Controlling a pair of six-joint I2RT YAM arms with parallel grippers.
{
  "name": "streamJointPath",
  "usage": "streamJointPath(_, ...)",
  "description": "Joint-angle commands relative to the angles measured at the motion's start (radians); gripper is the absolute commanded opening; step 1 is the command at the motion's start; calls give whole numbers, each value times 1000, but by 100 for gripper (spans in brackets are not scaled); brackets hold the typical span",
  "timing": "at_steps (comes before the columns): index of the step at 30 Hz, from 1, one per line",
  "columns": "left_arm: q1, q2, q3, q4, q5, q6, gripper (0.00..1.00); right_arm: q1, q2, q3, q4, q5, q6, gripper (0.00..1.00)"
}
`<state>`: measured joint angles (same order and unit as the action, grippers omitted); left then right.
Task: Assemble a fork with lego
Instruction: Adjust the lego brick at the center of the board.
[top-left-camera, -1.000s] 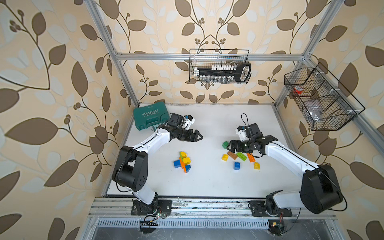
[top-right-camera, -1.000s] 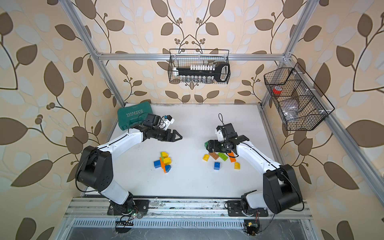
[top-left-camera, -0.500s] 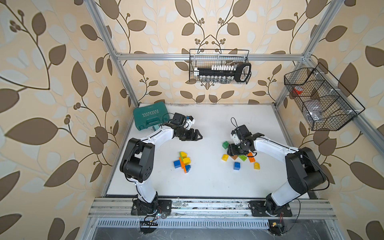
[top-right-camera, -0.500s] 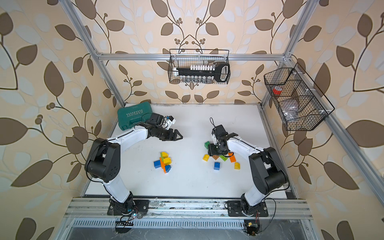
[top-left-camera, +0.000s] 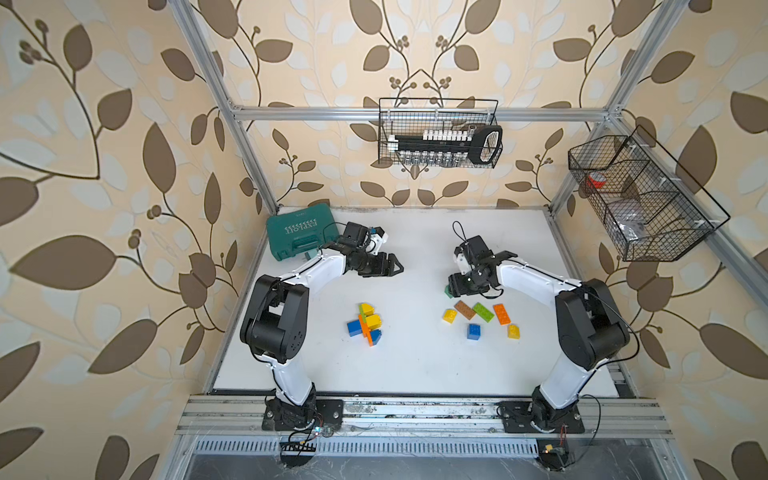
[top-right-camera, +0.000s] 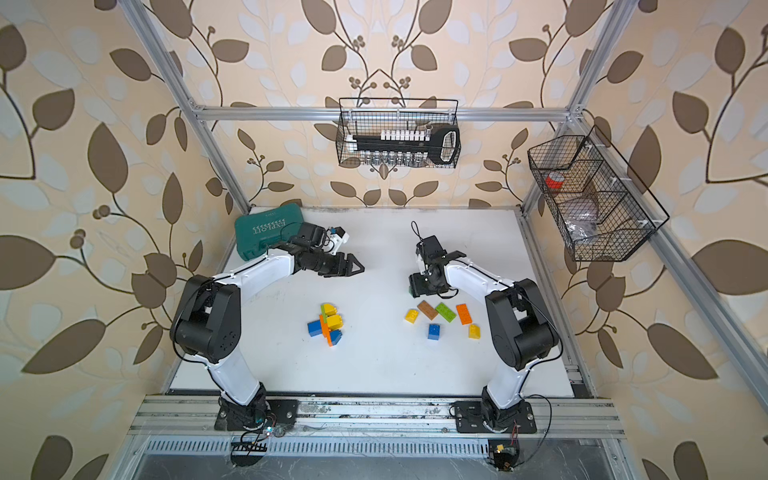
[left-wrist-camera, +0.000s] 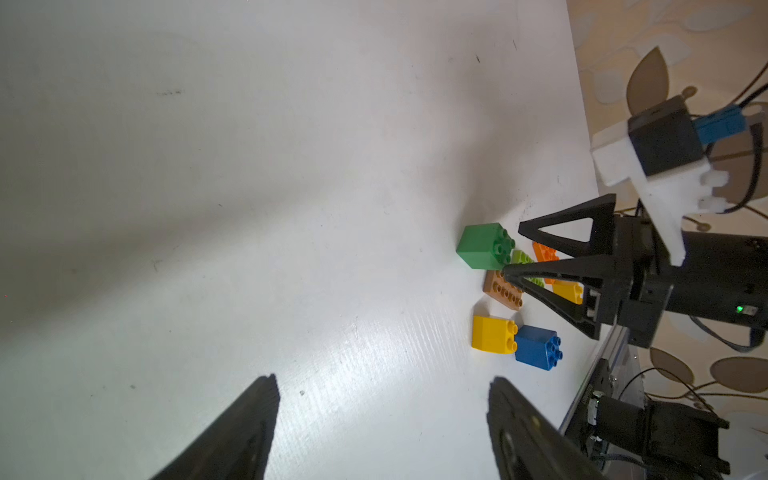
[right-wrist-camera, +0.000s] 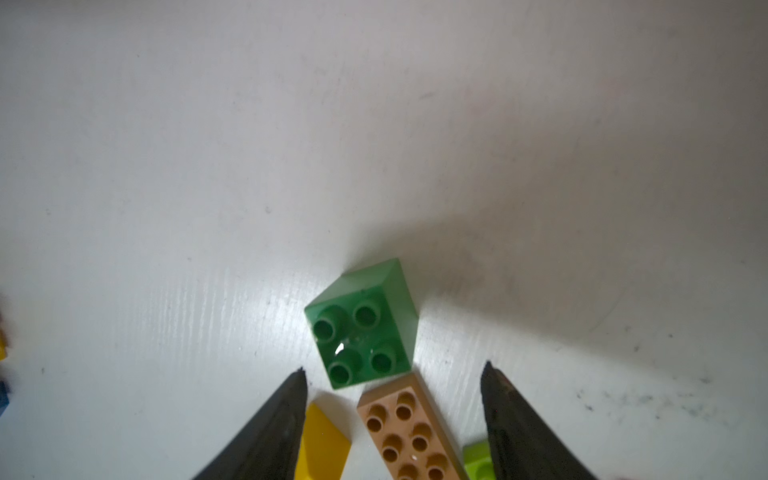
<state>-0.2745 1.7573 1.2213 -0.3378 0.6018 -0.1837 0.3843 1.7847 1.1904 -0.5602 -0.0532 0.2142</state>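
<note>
A partly joined cluster of yellow, orange, blue and green lego (top-left-camera: 365, 324) lies left of centre in both top views. Loose bricks lie to its right: yellow (top-left-camera: 449, 316), brown (top-left-camera: 464, 309), light green (top-left-camera: 483, 311), orange (top-left-camera: 501, 313), blue (top-left-camera: 474, 331) and another yellow (top-left-camera: 513, 331). A dark green square brick (right-wrist-camera: 361, 328) sits just beyond the tips of my right gripper (right-wrist-camera: 393, 368), which hangs open over the brown brick (right-wrist-camera: 409, 428), holding nothing. My left gripper (left-wrist-camera: 383, 377) stands open and empty over bare table, far from the cluster.
A teal tool case (top-left-camera: 301, 237) lies at the back left, close behind my left wrist. Wire baskets hang on the back wall (top-left-camera: 440, 139) and the right wall (top-left-camera: 640, 199). The white table (top-left-camera: 415, 365) is bounded by an aluminium frame.
My right gripper has shifted left over the dark green and brown bricks, and its jaws have narrowed. My left gripper has stayed about where it was, its jaws slightly narrower.
</note>
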Motion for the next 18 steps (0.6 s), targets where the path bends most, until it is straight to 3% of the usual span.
streamJointPath(1,18,-18,-13,25,25,-11,81,14,60,72,-39,8,-26,64)
streamJointPath(9,63,-29,-36,36,26,-47,80,79,147,160,-121,85,13,47)
streamJointPath(14,65,-39,-50,56,16,-73,80,124,180,211,-210,153,139,28)
streamJointPath(18,66,-41,-50,59,32,-81,80,153,196,239,-262,194,254,27)
